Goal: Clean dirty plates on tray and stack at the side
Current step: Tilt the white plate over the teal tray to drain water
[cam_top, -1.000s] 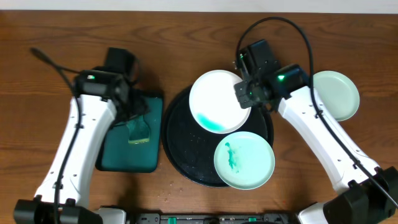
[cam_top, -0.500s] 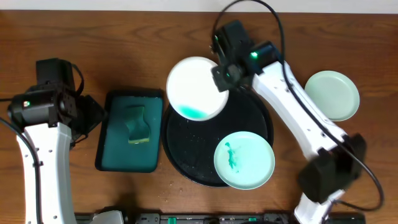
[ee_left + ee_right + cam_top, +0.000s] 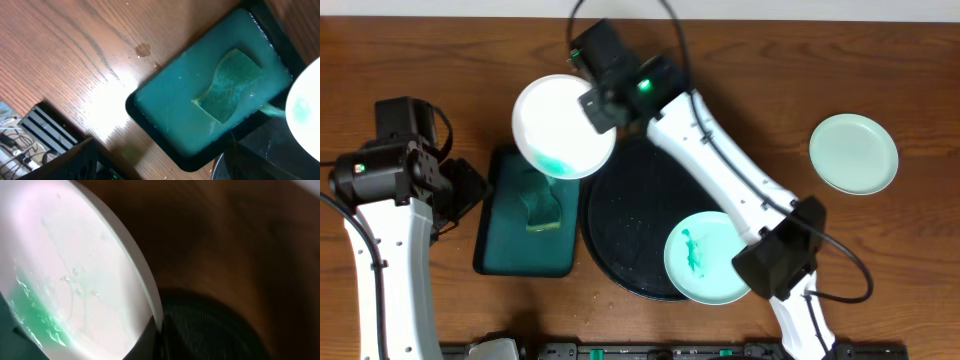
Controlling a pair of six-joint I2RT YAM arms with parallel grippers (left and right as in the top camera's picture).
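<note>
The white plate (image 3: 560, 125) was held over the far right corner of the teal tray (image 3: 505, 255), its green smear (image 3: 552, 163) on the edge nearest the sponge (image 3: 542, 205). The right jaws were closed tight on the plate's far right rim. The left jaws stood wide apart and empty over the table (image 3: 470, 60), left of the teal tray. Draining looked to be next: the left jaws should stay clear of the sponge while the right jaws tip the plate over the teal tray, moving gently so the plate did not twist in that one-point pinch. A smeared mint plate (image 3: 712, 257) waited on the black tray (image 3: 630, 225); another mint plate (image 3: 853, 153), seemingly clean, lay on the table at the right.
</note>
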